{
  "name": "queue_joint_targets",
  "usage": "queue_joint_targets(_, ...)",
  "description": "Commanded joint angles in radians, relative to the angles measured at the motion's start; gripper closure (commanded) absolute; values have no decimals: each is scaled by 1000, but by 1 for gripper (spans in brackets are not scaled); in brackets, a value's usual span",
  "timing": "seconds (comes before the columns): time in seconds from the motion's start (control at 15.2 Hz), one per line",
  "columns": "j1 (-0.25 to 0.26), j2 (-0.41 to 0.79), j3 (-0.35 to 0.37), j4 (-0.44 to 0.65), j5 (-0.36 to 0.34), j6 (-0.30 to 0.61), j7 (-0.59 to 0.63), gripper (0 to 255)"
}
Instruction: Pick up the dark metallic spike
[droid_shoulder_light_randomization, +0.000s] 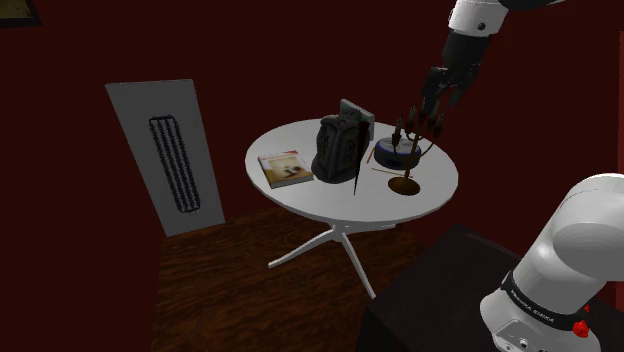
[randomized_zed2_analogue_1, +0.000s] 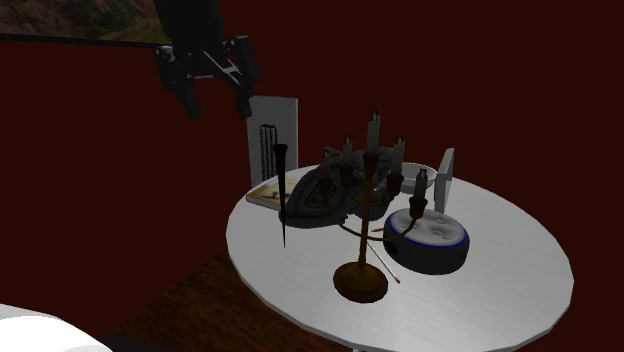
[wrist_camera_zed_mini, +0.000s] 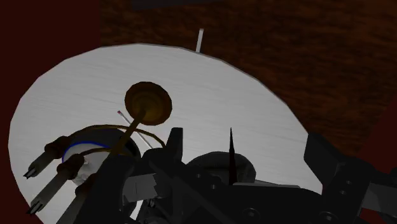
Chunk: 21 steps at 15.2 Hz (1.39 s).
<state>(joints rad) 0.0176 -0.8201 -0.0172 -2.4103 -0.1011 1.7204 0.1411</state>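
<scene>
A band of white lettering runs round the dark collar at the foot of the arm (droid_shoulder_light_randomization: 590, 230), too small to read. The book (randomized_zed2_analogue_1: 264, 194) shows a pictured cover with no legible title. The pincer (randomized_zed2_analogue_1: 216, 104) hangs in the air above the bench (randomized_zed2_analogue_1: 500, 300), its 2 black fingers (randomized_zed2_analogue_1: 188, 98) standing well apart, gripping nothing and touching nothing. The spike (randomized_zed2_analogue_1: 281, 195) stands below the pincer and well apart from it, upright, with its broad end up and its thin point down toward the white top. It is a dark, slim, tapering shape just beside a dark, lumpy bag (randomized_zed2_analogue_1: 318, 200). In the wrist view it appears ahead of the pincer as a narrow black sliver. More directly beneath the pincer stands a brown, metallic-looking candelabrum (randomized_zed2_analogue_1: 362, 280) with a round foot and several curved branches carrying pale candles. Just beside it sits a squat round speaker (randomized_zed2_analogue_1: 428, 240), dark with a blue ring and a pale top. A flat grey panel (randomized_zed2_analogue_1: 444, 180) stands upright next to the speaker. The bench top is round, smooth and white, on splayed white legs over a dark wood floor (droid_shoulder_light_randomization: 230, 290).
</scene>
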Motion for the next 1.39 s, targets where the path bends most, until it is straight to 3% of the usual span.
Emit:
queue_joint_targets(0.0, 0, 0, 0, 0, 0, 0, 0, 0)
queue_joint_targets(0.59, 22, 406, -62, 223, 28, 120, -87, 0)
queue_joint_targets(1.12, 34, 764, -95, 509, 92, 130, -179, 0)
queue_joint_targets(1.32, 33, 791, -95, 508, 97, 153, -185, 0)
